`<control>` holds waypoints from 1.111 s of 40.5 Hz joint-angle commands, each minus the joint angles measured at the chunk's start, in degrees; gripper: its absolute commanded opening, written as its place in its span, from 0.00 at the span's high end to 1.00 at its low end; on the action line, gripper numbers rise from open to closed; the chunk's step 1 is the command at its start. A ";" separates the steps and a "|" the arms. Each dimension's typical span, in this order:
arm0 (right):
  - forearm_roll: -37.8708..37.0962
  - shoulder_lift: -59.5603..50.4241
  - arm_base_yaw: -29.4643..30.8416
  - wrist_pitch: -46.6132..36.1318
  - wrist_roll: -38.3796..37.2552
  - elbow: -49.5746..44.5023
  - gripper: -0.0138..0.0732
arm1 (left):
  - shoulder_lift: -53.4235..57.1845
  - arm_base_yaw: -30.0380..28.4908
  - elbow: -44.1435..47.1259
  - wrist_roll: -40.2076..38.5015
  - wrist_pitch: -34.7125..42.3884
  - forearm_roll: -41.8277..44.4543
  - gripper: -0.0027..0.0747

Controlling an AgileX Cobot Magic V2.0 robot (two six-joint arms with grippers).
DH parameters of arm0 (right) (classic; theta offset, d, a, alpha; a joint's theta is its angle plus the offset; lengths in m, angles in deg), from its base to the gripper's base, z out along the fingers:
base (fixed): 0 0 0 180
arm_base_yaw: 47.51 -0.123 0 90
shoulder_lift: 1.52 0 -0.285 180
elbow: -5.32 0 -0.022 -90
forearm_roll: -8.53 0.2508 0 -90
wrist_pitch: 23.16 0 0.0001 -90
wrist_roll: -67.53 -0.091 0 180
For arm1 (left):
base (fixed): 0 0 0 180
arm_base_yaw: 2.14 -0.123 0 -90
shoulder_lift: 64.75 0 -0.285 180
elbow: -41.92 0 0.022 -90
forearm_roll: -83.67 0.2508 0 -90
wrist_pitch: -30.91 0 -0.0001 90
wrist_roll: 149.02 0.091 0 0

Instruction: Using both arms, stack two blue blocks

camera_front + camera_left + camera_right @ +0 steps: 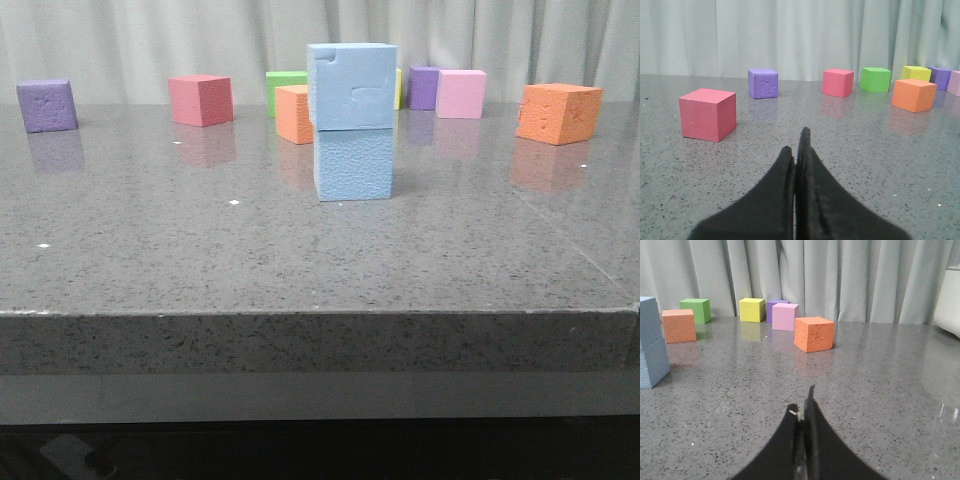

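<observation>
Both hands, left hand (799, 150) and right hand (805, 407), are clenched empty and clear; the dented top block (352, 87) sits slightly off-square on the bottom block (355, 164), so a bumped surface (200, 260) could topple it.

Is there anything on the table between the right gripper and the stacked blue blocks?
No. In the right wrist view, only bare grey table lies between the right gripper and the blue blocks.

Matt textured foam blue blocks (352, 120) on glossy speckled stone table (200, 260).
</observation>
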 commanded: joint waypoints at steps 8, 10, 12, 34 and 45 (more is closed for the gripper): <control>1.08 -1.05 0.73 -5.17 1.19 0.39 0.98 | 1.01 -0.17 0.04 -0.01 4.52 -0.40 0.99; 1.08 -1.05 1.17 -5.17 1.19 0.39 0.98 | 1.01 -0.17 0.04 -0.01 4.52 -0.40 0.99; 1.08 -1.10 1.91 -5.17 1.19 0.39 0.98 | 1.01 -0.17 0.04 -0.01 4.52 -0.40 0.99; 1.08 -1.10 2.77 -5.17 1.19 0.39 0.98 | 1.01 -0.17 0.04 -0.01 4.52 -0.40 0.99; 1.08 -1.04 2.77 -5.17 1.19 0.39 0.98 | 1.01 -0.17 0.04 -0.01 4.52 -0.40 0.99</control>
